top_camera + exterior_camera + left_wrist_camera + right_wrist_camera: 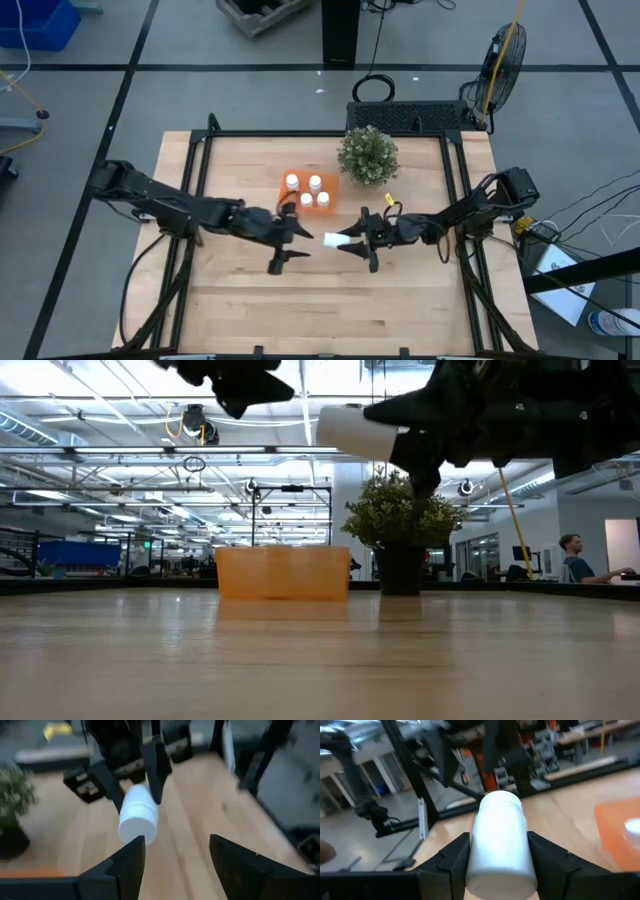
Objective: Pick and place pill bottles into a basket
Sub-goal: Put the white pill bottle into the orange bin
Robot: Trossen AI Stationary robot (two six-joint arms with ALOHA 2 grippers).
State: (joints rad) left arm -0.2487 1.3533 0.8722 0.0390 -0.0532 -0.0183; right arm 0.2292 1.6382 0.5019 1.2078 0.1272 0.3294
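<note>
My right gripper (354,243) is shut on a white pill bottle (333,240) high above the table's middle; the bottle also shows in the low view (355,432). My left gripper (289,245) is open and empty just left of the bottle, its fingers (131,862) apart and facing the bottle's free end (136,827). The orange basket (330,183) stands on the table just beyond both grippers, with several white-capped pill bottles (306,199) upright in it. My right gripper pinches the bottle's round body (485,851) between its two fingers (454,860). The fingers come level from the table's right and lie along the bottle. The bottle lies level, lifted clear of the table, its free end (500,802) sticking out toward the left gripper.
A green bushy plant in a dark pot (368,155) stands right of the basket, near the far edge. A black frame (455,190) runs along the table's sides. Bare wood (330,310) lies toward the near edge. A person (575,555) sits in the room beyond.
</note>
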